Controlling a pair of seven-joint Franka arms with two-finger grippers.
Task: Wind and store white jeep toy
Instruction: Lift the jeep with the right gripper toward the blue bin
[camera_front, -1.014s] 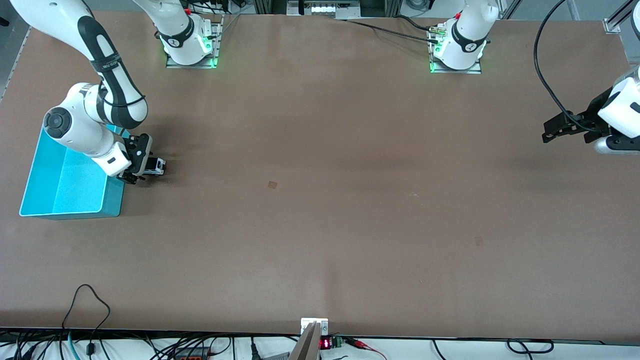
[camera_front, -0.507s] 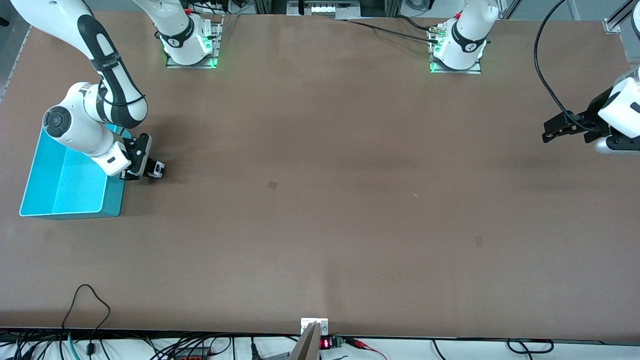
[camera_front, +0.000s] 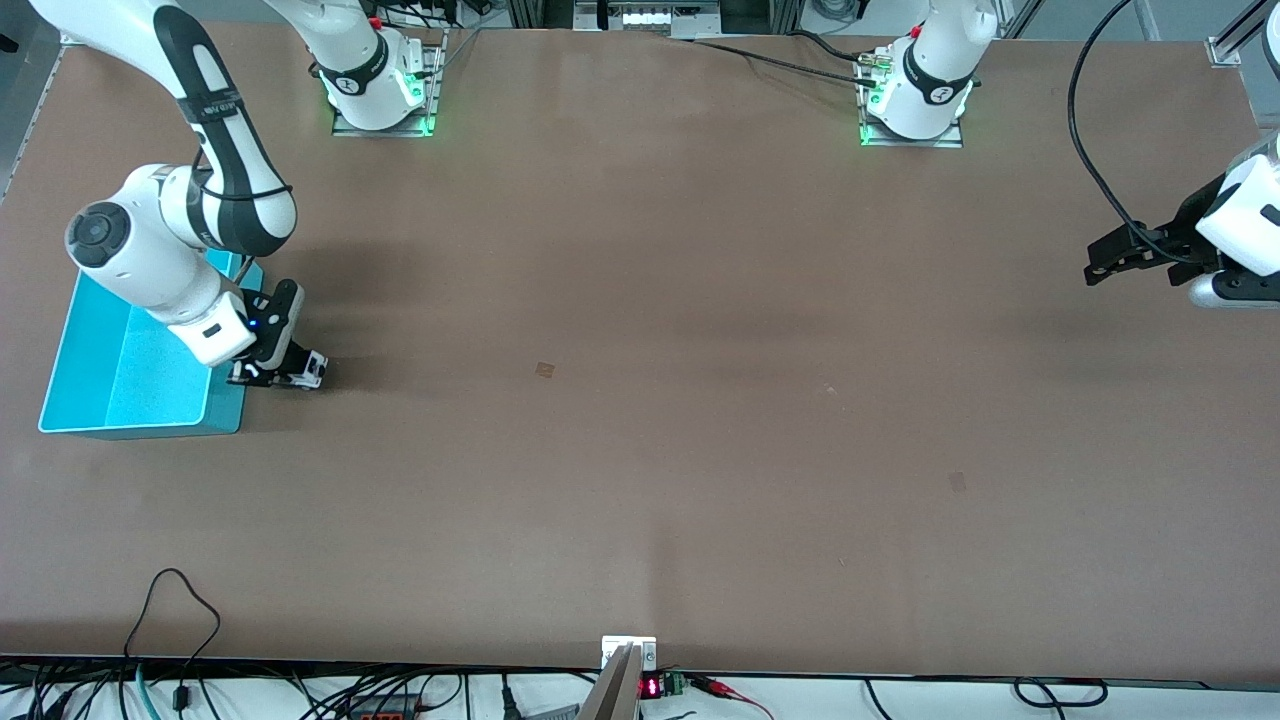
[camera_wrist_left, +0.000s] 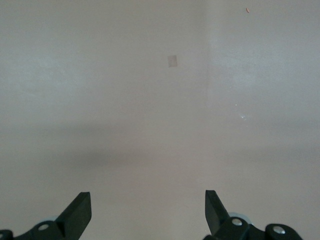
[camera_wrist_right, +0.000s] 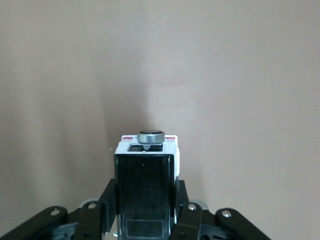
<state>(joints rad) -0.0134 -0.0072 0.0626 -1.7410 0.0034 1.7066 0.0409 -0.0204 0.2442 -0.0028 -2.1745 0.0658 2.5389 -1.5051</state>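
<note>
White arms w/ black bands, black claws, green-lit bases.

Two robot arms work at one brown table (camera_front: 700, 350). One white jeep toy (camera_front: 305, 368), pinched in the right gripper (camera_front: 272, 372), sits beside one cyan bin (camera_front: 225, 412). The left gripper (camera_front: 1125, 255), fingers spread, hangs at the table's other end. Two small patches mark the tabletop.

big brown table (camera_front: 700, 400) fills pretty much the whole view, matte top with a couple of small darker square marks (camera_front: 545, 369) on it. soft even light with a few faint shadows. black cables (camera_front: 170, 620) tangle along the edge nearest the front camera, next to a little red number display (camera_front: 650, 687).
</note>
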